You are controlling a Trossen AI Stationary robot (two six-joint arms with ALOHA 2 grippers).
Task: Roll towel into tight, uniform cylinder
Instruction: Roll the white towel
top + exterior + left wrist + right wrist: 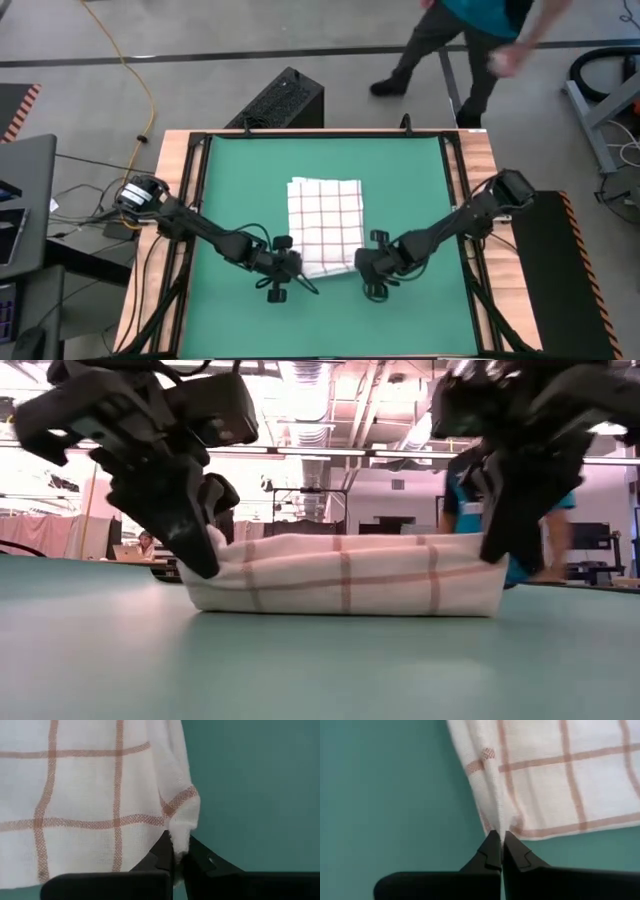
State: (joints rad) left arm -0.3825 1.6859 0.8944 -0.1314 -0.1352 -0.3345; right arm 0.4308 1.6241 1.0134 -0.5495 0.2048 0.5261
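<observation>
Left gripper [176, 856] and right gripper [501, 844] clamped on towel [324, 225] near-edge corners — thin pinch may slip, roll skews.

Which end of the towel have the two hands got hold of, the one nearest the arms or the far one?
The near end of the towel. The left hand and right hand are each shut on one of its corners; the far end lies flat and untouched on the green mat.

We note a green mat [400, 180] covering the surface, a yellow cable [130, 70] on the floor, and a person [470, 40] walking beyond.
</observation>
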